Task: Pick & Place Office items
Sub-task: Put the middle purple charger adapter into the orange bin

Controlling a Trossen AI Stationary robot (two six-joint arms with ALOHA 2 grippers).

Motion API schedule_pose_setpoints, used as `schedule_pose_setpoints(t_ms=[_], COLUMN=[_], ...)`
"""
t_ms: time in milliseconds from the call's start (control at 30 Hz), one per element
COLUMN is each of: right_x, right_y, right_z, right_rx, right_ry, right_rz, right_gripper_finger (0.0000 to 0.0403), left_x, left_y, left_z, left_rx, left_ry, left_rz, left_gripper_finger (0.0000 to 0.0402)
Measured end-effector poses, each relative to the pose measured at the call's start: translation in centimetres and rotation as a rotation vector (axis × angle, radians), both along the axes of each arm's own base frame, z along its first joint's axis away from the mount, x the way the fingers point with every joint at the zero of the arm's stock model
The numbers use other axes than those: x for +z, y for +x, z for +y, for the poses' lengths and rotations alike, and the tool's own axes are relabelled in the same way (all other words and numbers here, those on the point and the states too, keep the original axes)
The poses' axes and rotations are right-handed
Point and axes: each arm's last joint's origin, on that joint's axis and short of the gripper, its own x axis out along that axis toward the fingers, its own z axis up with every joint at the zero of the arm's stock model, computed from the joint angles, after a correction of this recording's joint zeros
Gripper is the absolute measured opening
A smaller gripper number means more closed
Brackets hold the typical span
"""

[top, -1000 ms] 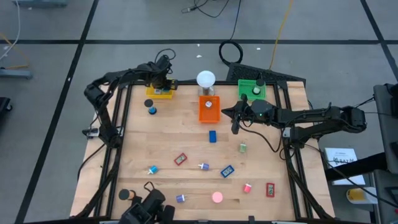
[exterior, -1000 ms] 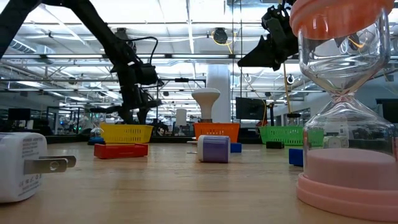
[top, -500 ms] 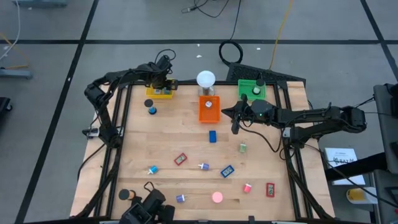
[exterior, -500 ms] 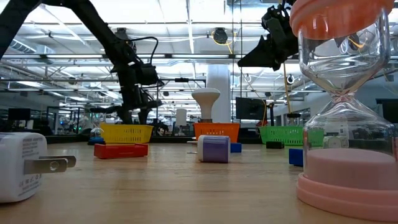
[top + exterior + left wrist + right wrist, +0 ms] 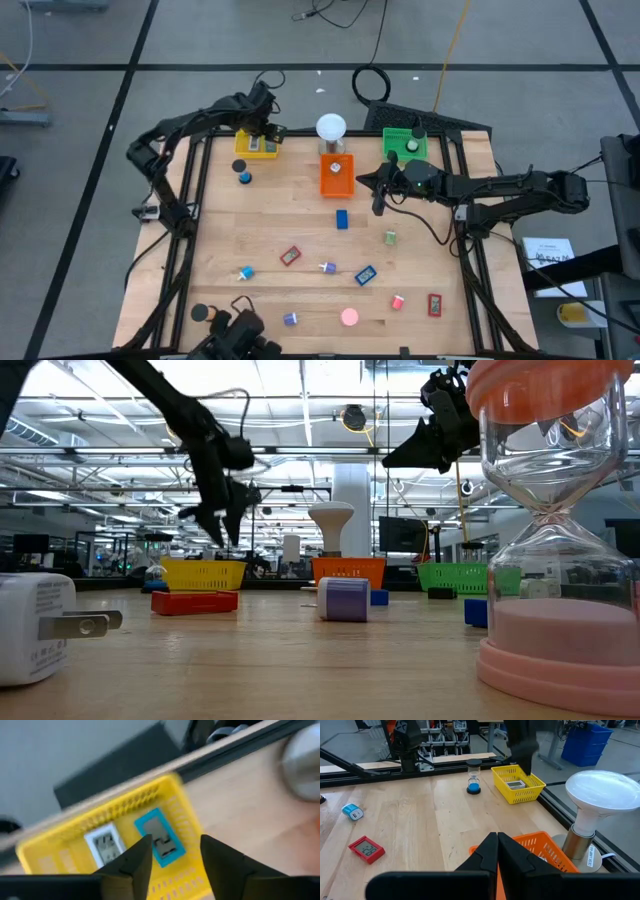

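Observation:
My left gripper (image 5: pixel 172 857) hangs open above the yellow tray (image 5: pixel 258 147) at the table's far left and holds nothing. In the left wrist view a white piece (image 5: pixel 106 844) and a teal piece (image 5: pixel 160 837) lie flat on the tray's floor (image 5: pixel 65 857). The low view shows the left gripper (image 5: pixel 222 532) clear of the yellow tray's rim (image 5: pixel 203 573). My right gripper (image 5: pixel 497 851) is shut and empty, and it hovers level by the right edge of the orange tray (image 5: pixel 337 176). Other office items lie scattered on the wood.
A white globe lamp (image 5: pixel 331 128) stands between the yellow tray and the green tray (image 5: pixel 405 143). A blue hourglass (image 5: pixel 244 173), a blue block (image 5: pixel 342 218), red pieces (image 5: pixel 290 256) and a pink hourglass (image 5: pixel 349 318) sit on the table (image 5: pixel 230 225). Black rails frame its sides.
My left gripper has risen from just over the yellow tray to well above it, drifting a little toward the far edge and rolling slightly. The pieces in the tray have stayed where they lay.

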Motion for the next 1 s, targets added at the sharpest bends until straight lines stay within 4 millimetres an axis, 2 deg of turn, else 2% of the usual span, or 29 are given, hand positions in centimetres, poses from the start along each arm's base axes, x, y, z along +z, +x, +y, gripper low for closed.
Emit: schedule_pose_setpoints(t_ms=[67, 167, 400, 633, 833, 1000], right_x=[0.0, -0.1, -0.1, -0.1, 0.0, 1.0], right_y=[0.0, 0.0, 0.0, 0.0, 0.1, 0.3], right_z=[0.0, 0.0, 0.0, 0.0, 0.2, 0.4], right_rx=[0.001, 0.002, 0.001, -0.001, 0.063, 0.1], right_ry=[-0.003, -0.004, -0.002, 0.007, 0.089, 0.176], right_rz=[0.002, 0.011, 0.016, 0.014, -0.021, -0.152], right_gripper_finger=[0.0004, 0.0004, 0.0004, 0.0004, 0.0004, 0.0004], left_x=[1.1, 1.6, 0.2, -2.2, -4.3, -4.9], left_y=[-0.1, -0.1, -0.6, -1.7, -2.2, -2.1], left_z=[-1.4, -4.3, -11.5, -16.2, -18.7, -20.4], left_rx=[-0.063, -0.154, -0.362, -0.521, -0.584, -0.666], left_ry=[0.066, 0.146, 0.424, 0.595, 0.578, 0.563], left_rz=[-0.023, -0.08, -0.344, -0.524, -0.643, -0.657], left_gripper_finger=[0.0135, 0.0091, 0.0006, 0.0033, 0.0041, 0.0042])
